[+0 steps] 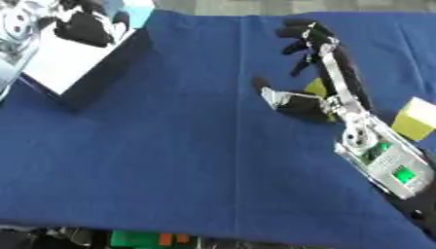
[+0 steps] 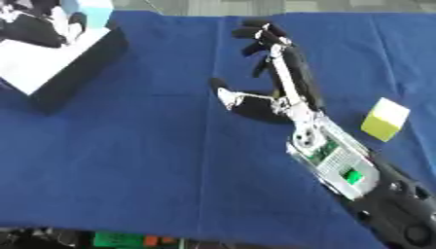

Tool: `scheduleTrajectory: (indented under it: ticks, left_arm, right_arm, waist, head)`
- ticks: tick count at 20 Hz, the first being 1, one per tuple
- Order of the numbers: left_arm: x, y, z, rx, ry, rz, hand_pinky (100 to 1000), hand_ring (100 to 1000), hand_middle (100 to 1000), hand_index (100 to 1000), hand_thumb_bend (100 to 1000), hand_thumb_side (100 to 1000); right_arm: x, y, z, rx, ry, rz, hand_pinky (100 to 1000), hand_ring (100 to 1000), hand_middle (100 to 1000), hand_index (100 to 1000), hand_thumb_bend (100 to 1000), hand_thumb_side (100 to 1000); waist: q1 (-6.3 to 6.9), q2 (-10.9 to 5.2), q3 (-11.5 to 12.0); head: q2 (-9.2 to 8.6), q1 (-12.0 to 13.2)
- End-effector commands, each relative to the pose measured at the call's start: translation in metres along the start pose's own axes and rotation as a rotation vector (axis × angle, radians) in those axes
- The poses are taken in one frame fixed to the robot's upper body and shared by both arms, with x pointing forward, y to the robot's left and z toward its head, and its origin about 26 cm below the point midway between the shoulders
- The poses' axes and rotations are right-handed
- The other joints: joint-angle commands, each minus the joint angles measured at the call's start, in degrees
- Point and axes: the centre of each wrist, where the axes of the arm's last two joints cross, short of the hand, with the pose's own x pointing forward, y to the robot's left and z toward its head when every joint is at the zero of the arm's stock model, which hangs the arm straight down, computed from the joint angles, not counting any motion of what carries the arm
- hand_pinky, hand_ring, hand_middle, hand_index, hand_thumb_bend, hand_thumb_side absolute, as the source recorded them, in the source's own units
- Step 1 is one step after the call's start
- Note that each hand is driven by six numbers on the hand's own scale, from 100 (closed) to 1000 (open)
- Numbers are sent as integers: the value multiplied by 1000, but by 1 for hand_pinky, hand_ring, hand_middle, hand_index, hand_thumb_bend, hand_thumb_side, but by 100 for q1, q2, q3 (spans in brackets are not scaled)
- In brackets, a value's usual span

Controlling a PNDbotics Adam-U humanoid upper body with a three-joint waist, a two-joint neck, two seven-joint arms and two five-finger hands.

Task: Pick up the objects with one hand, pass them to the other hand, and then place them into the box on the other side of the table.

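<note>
Item 1 — table (image 1: pixel 170 160): covered in blue cloth, bare across its middle. All positions below are given relative to the box.

Item 2 — box (image 1: pixel 72 63): dark-walled with a white inside, at the table's far left corner. This is where I judge the objects are to end up.

Item 3 — my left robot hand (image 1: pixel 85 26): black, over the far edge of the box. A pale blue shape (image 2: pixel 89 8) shows just beyond it; I cannot tell whether the hand is clenched on anything or released.

Item 4 — my right robot hand (image 2: pixel 268 82): well to the right of the box, near the table's middle, fingers stretched out and relaxed, thumb spread toward the box side. It grasps nothing that I can make out. In the left eye view a yellow patch (image 1: pixel 317 87) peeks from behind the palm — whether it is a separate object I cannot tell.

Item 5 — yellow block (image 2: pixel 385 119): a small cube with a pale top face, resting on the table farthest from the box, to the right of my right wrist and apart from it. Judged light, stiff and flat-sided; not fragile. Best taken by two opposite side faces, thumb against fingers, leaving a face free for the handover.
</note>
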Motion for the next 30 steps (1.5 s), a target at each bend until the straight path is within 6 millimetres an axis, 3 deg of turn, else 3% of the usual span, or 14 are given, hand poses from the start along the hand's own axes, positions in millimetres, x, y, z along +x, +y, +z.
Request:
scheduleTrajectory:
  ticks: [1,11,20,30]
  left_arm:
    - [-20,18,3,56,55,-19,726,519,295,391,100,256]
    - [-68,18,0,102,219,-51,727,520,299,393,100,260]
    - [-106,8,-5,104,353,-70,727,526,303,396,100,268]
    - [-134,-6,-10,111,457,-96,732,545,328,412,100,275]
  right_arm:
    - [4,-11,-5,-41,-33,8,442,675,850,778,475,127]
    - [4,-15,-8,-69,-53,8,442,672,845,756,472,121]
    - [6,-15,-10,-94,-71,-10,441,664,842,751,469,112]
    - [9,-15,-13,-124,-100,-31,439,659,841,748,471,106]
  waist:
    - [-1,-67,-15]
    - [-61,10,-135]
    - [-106,65,-279]
    - [-142,179,-482]
  head:
    - [-150,120]
    - [-381,392]
    - [-404,515]
    - [-439,748]
